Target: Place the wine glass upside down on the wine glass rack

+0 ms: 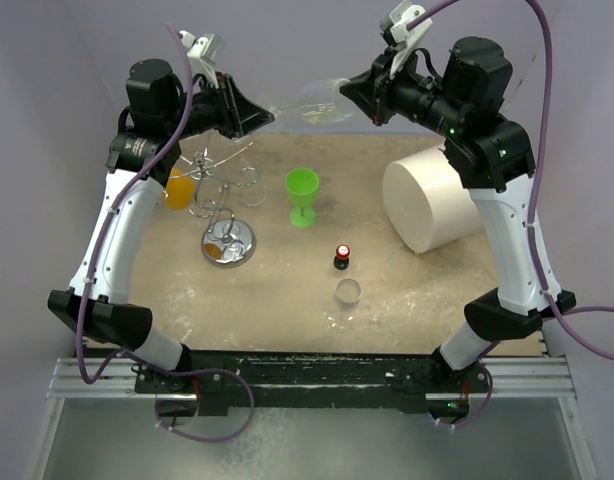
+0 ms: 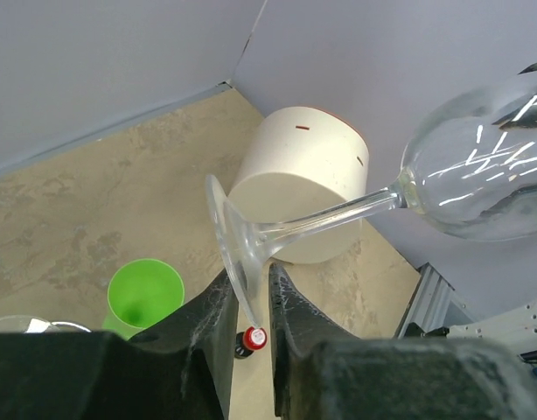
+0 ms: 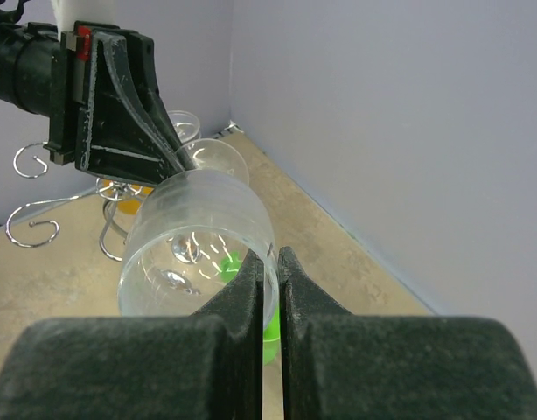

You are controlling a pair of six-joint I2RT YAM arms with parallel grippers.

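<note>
1. Top view: the wine glass [image 1: 317, 100] hangs sideways in the air over the table's [image 1: 287, 300] far edge, between the left gripper [image 1: 262, 115] and the right gripper [image 1: 349, 90]. The wine glass rack [image 1: 228, 243] stands on the table by the left arm, apart from the glass.
2. Left wrist view: the left fingers [image 2: 218, 315] flank the glass foot closely; a firm clamp cannot be confirmed. The white cylinder [image 2: 295, 184] bears small dark marks and the small bottle [image 2: 254, 337] has a white mark on its red cap; neither is legible.
3. Right wrist view: the right fingers [image 3: 242, 289], pressed almost together, pinch the bowl's rim.
</note>
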